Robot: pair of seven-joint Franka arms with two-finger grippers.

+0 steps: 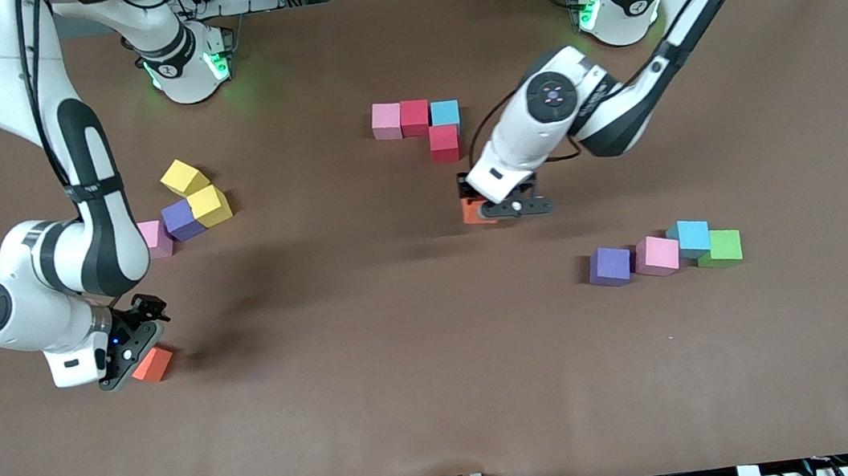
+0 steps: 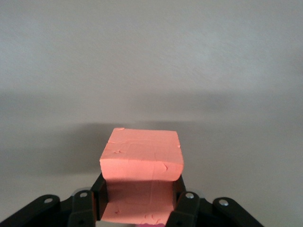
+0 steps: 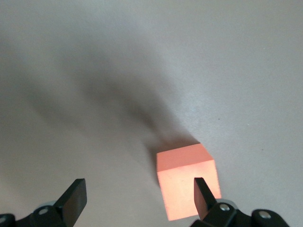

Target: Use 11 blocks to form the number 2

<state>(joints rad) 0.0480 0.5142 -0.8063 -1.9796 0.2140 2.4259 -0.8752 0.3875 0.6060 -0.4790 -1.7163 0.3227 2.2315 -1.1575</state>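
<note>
Left gripper (image 1: 487,210) clamps an orange cube (image 2: 141,161) over the table (image 1: 380,405), nearer the front camera than the started digit: pink (image 1: 386,120), red (image 1: 415,116), blue (image 1: 445,112) cubes in a row, second red cube (image 1: 445,142) under the blue. Right gripper (image 1: 133,356) spread open beside another orange cube (image 3: 187,185) on the table

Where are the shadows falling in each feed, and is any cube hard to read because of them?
Front view: soft arm shadows smear across the table mid-surface; every cube stays legible. Left wrist view: the held orange cube has a lit top and a darker face between the left end effector's fingers. Right wrist view: a long diagonal shadow runs up to the other orange cube by the open right end effector.
</note>
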